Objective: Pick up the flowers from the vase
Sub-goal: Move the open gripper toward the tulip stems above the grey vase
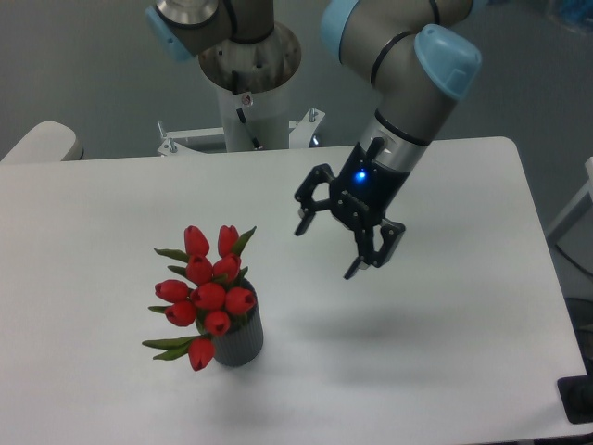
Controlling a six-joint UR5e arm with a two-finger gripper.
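The flowers (206, 292), a bunch of red closed tulip buds with narrow green leaves, stand in the vase (240, 342), a small dark grey ribbed cylinder at the front left of the white table. The buds lean to the left of the vase mouth. My gripper (329, 248) hangs above the table to the right of the flowers, about a hand's width away from them. Its two black fingers are spread apart and hold nothing. A blue light shows on the wrist.
The white table (445, 352) ends at its right edge near x 600 and at the front edge along the bottom. The arm's base column (250, 93) stands at the back centre. A white rounded object (42, 141) sits at the far left.
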